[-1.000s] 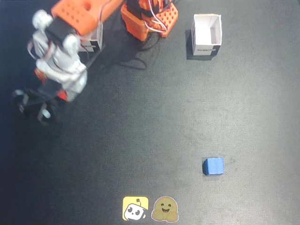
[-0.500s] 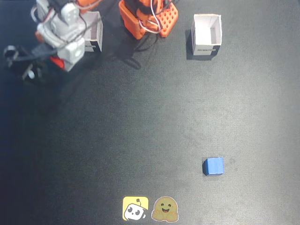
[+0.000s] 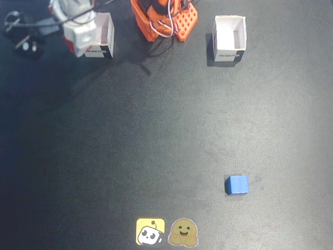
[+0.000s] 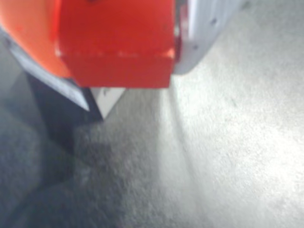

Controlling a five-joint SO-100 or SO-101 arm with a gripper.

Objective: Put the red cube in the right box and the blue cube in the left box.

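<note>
Wrist view shows my fingers [image 4: 137, 71] clamped on the small bright red cube [image 4: 116, 42]. Since a second ago I've swung it across beside the white open box [image 3: 101, 36]; release comes next. The small blue cube [image 3: 238, 185] waits on the dark tabletop [image 3: 156, 146].

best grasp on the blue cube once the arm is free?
Come straight down on the blue cube and close the gripper, now shut on the red cube, across two opposite side faces. It sits flat and roughly square to the fixed view, alone on the mat, so either pair of sides looks clear.
</note>
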